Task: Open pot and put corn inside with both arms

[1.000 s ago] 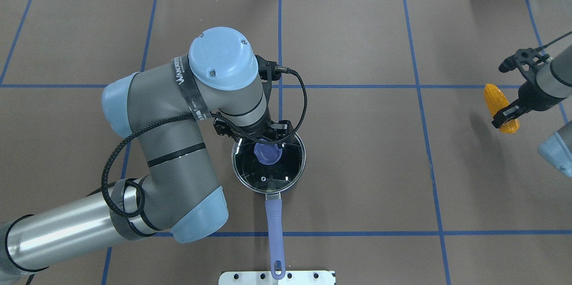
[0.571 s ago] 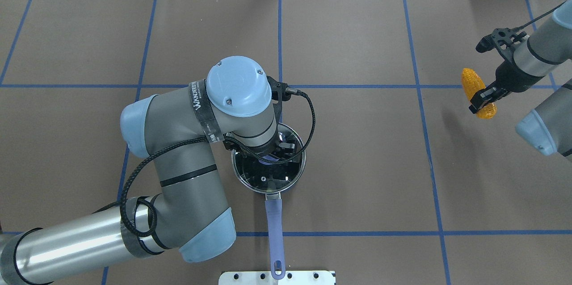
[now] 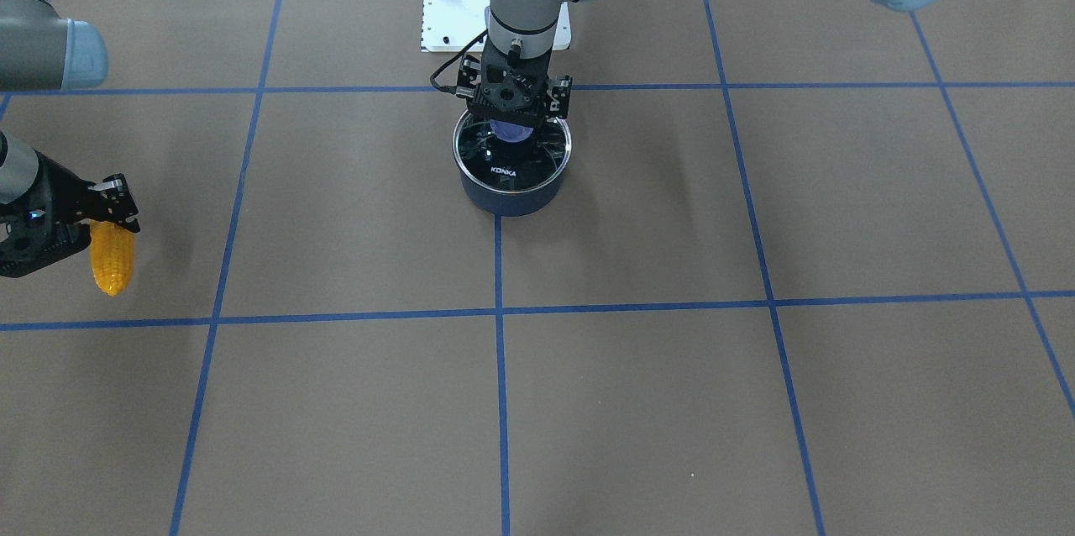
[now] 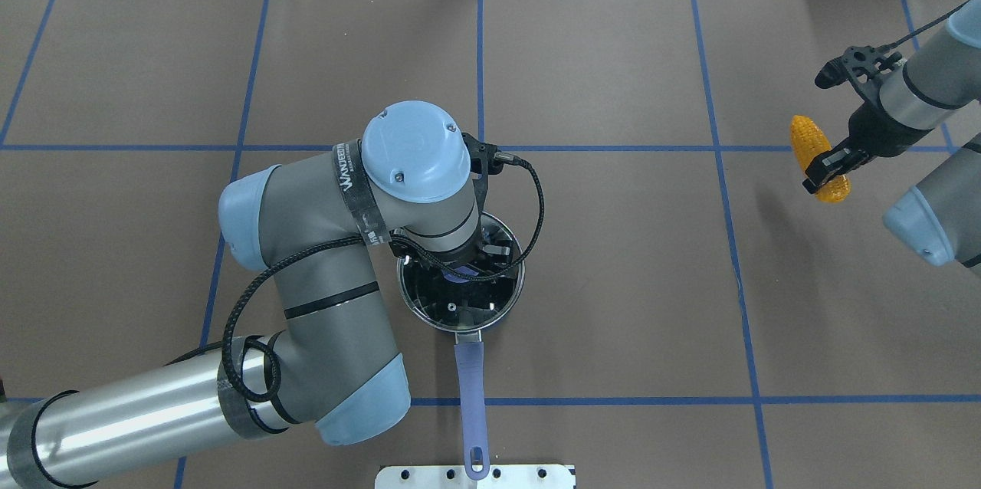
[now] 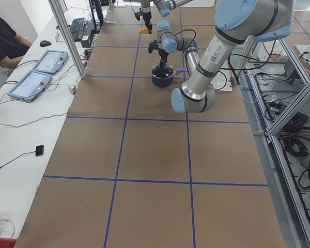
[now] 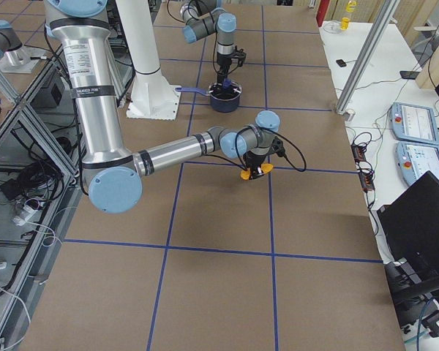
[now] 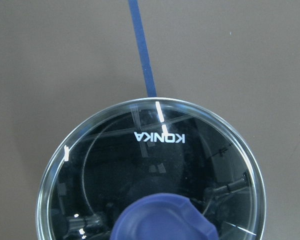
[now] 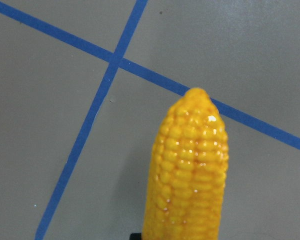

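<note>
One pot [image 3: 512, 198] is sitting on the table [image 3: 756, 402] under one lid [image 3: 514, 172], the left gripper [image 3: 514, 120] hovering at its knob [image 7: 162, 220], grip not discernible, while the right gripper [image 4: 826, 167] is clenching one corn [image 4: 809, 138] well apart.

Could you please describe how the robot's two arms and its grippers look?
The left arm and right arm are grey tubes with light-blue joint caps. The left arm carries a black band with white letters and a black braided cable. The left gripper and right gripper are black.
</note>
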`<state>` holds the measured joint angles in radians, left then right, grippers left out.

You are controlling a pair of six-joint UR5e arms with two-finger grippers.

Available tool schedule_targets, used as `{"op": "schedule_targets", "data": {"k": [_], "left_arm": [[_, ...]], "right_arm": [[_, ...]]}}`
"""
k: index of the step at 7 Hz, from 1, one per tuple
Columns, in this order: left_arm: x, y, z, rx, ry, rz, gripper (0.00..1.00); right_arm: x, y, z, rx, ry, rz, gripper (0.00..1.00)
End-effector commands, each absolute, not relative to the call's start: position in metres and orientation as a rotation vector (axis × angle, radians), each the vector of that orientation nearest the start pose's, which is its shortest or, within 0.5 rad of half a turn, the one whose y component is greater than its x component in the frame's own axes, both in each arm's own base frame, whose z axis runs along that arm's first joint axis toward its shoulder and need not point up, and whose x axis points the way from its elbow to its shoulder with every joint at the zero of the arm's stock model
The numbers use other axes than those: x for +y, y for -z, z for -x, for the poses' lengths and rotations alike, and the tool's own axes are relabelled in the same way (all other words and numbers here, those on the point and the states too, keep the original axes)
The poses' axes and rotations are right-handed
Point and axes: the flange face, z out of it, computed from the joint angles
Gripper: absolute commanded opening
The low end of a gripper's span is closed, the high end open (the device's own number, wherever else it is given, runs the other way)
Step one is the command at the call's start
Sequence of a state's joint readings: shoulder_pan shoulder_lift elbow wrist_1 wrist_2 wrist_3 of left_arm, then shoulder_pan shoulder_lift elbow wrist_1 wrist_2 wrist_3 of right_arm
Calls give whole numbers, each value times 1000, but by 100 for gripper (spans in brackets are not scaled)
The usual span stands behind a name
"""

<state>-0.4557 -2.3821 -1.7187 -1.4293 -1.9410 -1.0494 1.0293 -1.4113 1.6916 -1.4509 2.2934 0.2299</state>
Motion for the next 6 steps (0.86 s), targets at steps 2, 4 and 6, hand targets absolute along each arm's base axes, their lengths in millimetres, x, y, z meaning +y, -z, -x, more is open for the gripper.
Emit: {"op": "schedule_targets", "data": {"k": [2,4,6], "left_arm": [[-383,-127,-560,872,-206,-65,64],[-384,-129,-561,868,-205,-64,63],[-390,-117,-543,893,-197,-89,63]], "right_arm": [[-518,-493,234,-818,446,-103,15],[-514,-479,233,-844,451,-114,15],[-518,-462,242,-860,449,-123,15]]}}
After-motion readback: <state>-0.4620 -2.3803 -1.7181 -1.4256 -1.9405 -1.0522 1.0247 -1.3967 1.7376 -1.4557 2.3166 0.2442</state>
